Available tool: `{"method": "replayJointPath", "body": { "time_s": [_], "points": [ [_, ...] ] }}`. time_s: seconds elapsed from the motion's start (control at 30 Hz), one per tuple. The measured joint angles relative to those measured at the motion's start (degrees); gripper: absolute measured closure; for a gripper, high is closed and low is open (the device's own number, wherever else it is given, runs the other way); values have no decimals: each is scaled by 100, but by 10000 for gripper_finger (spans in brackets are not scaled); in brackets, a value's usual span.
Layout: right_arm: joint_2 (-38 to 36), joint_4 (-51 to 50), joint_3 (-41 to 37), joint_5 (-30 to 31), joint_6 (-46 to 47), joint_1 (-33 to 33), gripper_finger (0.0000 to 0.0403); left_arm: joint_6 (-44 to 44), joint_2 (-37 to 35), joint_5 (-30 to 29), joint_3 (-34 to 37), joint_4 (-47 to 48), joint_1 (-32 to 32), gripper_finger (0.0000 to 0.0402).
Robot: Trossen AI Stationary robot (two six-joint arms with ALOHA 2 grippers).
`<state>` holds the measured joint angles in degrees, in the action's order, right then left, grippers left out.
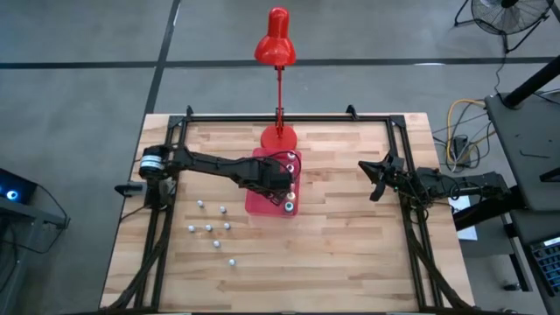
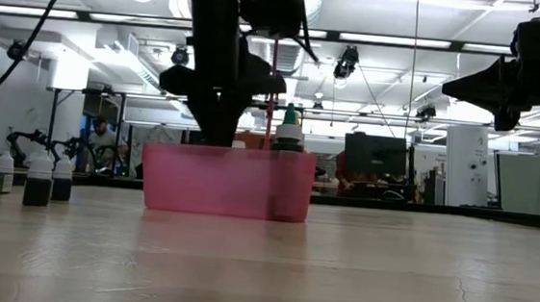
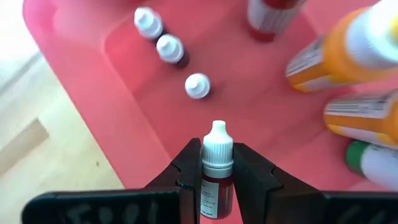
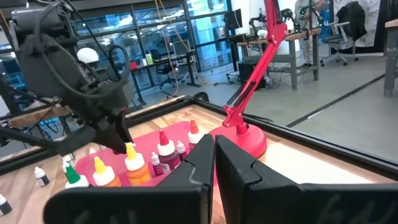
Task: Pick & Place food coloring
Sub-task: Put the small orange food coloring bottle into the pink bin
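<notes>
Over the flat red tray (image 1: 256, 206) my left gripper (image 1: 283, 181) is shut on a tiny food coloring bottle (image 3: 217, 163) with a white cap and dark red contents. Three more small white-capped bottles (image 3: 171, 48) stand on the tray floor beyond it. Bigger bottles with orange labels (image 3: 329, 59) and one with a green cap (image 1: 289, 207) stand along the tray's right side. Several small bottles (image 1: 210, 227) stand loose on the wood left of the tray. My right gripper (image 1: 374, 179) is shut and waits at the table's right side, holding nothing. My left gripper pinches the small bottle's body just below its cap (image 3: 217, 182) between its two fingers. The fingers (image 3: 186, 171) come steeply from above. The bottle stands upright in the hold, cap end up; its lower end shows between the fingers.
A red desk lamp stands with its base (image 1: 278, 137) just beyond the tray's far edge and its head (image 1: 276, 39) past the table. A black frame (image 1: 289, 116) runs around the tabletop. Bare wood lies near and right of the tray.
</notes>
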<state>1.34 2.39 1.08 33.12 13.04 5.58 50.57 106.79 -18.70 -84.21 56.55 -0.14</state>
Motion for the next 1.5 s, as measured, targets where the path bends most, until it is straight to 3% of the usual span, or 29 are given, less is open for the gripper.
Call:
{"method": "replayJointPath", "body": {
  "time_s": [0.77,1.23,1.5],
  "points": [
    [39,2,1,1,0,2,394,-1482,-1064,-211,2080,-3038,-223,362],
    [61,0,0,-2,0,2,394,-2748,-1144,90,3030,-5349,-272,362],
    [63,2,2,-2,0,2,394,-3045,-1144,124,3393,-5870,-254,362]
  ]
}}
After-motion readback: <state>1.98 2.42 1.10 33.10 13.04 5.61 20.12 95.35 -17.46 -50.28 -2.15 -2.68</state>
